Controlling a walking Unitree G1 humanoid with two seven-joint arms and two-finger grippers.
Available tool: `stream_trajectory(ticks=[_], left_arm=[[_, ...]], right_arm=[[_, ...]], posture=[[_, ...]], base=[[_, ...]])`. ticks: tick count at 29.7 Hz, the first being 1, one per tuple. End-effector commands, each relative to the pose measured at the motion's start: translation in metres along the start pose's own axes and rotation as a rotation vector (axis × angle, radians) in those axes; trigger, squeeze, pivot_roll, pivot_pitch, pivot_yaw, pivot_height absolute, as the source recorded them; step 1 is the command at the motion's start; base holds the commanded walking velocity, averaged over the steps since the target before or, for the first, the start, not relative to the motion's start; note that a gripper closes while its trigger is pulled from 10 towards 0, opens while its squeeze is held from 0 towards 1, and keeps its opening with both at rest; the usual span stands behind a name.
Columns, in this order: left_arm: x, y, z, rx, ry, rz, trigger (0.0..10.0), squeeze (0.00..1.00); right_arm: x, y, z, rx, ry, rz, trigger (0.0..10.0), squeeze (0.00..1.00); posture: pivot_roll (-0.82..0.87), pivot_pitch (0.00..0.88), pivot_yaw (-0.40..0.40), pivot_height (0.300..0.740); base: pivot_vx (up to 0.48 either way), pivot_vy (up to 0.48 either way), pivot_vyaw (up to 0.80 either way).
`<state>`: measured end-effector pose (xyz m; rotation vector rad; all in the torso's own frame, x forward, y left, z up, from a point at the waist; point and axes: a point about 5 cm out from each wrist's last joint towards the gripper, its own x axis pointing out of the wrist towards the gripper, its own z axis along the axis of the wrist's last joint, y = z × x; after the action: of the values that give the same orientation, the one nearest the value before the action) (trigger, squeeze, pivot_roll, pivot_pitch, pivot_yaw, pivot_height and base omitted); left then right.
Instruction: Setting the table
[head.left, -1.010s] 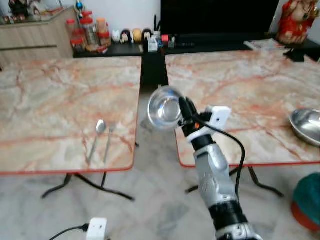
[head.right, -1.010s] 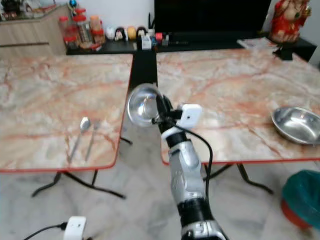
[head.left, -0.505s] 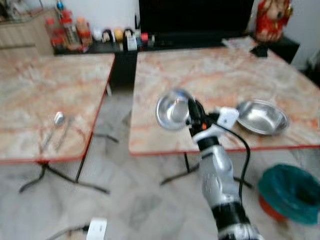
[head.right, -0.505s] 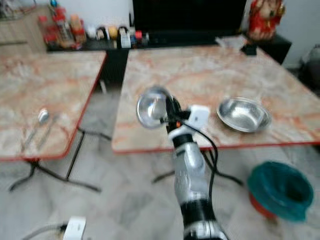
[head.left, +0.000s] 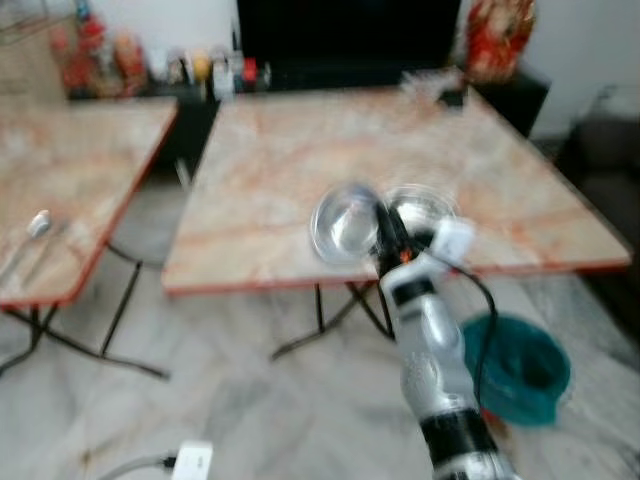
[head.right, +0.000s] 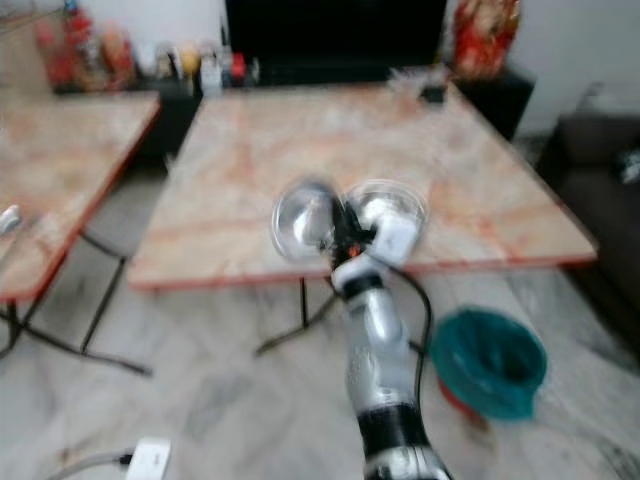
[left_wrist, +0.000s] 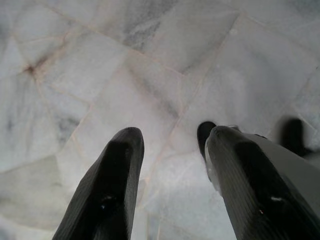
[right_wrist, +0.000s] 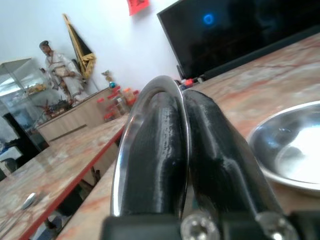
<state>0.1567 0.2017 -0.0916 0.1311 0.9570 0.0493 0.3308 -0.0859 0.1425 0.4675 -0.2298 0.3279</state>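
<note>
Far left, on the left table (head.left: 60, 140), a spoon (head.left: 35, 228) lies near the red front edge — blurred. Low down, the left gripper's white wrist camera shows above the marble floor (head.left: 250, 400). The left gripper (left_wrist: 172, 170) hangs over that floor, its two black fingers (left_wrist: 107, 195) standing apart with nothing between them. Centre: the right gripper (head.left: 385, 232) is raised before the right table (head.left: 300, 150), its fingers pinched together on the rim of a small steel bowl (head.left: 343, 222), held tilted with its hollow facing the camera. Just beyond it a larger steel bowl (right_wrist: 290, 152) rests on the tabletop near the front edge. Right, a teal basin (head.left: 520, 370) on the floor under the table's corner.
</note>
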Motion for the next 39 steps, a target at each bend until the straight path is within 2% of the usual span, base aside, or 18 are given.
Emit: stream_trajectory(ticks=[1,6,14,19,23,39], left_arm=[[0.000,-0.002,0.000,-0.010,0.002,0.001,10.0,0.00],[0.000,-0.002,0.000,-0.053,-0.012,-0.003,10.0,0.00],[0.000,-0.001,0.001,-0.059,-0.016,0.003,10.0,0.00],[0.000,0.001,0.002,-0.066,-0.026,0.012,10.0,0.00],[0.000,0.001,0.003,-0.065,-0.026,0.013,10.0,0.00],[0.002,-0.004,0.010,-0.081,-0.035,0.004,10.0,0.00]], right_arm=[[0.004,0.002,0.008,0.013,-0.038,-0.004,10.0,0.00],[0.004,0.002,0.008,0.012,-0.037,-0.006,10.0,0.00],[0.004,0.002,0.008,0.014,-0.038,-0.010,10.0,0.00],[0.004,0.002,0.010,-0.009,-0.045,-0.003,10.0,0.00],[0.005,0.003,0.010,-0.010,-0.047,0.001,10.0,0.00],[0.009,0.000,0.013,-0.013,-0.045,0.004,10.0,0.00]], posture=[[-0.08,0.000,0.067,0.740],[-0.08,0.000,0.067,0.740],[-0.07,0.000,0.070,0.740],[-0.07,0.000,0.069,0.740],[-0.07,0.000,0.066,0.740],[-0.06,0.000,0.054,0.740]], base=[[0.000,-0.345,0.00],[0.000,0.000,0.00],[0.000,0.000,0.00],[0.324,0.000,0.00],[0.350,0.000,0.62],[0.372,0.000,0.00]])
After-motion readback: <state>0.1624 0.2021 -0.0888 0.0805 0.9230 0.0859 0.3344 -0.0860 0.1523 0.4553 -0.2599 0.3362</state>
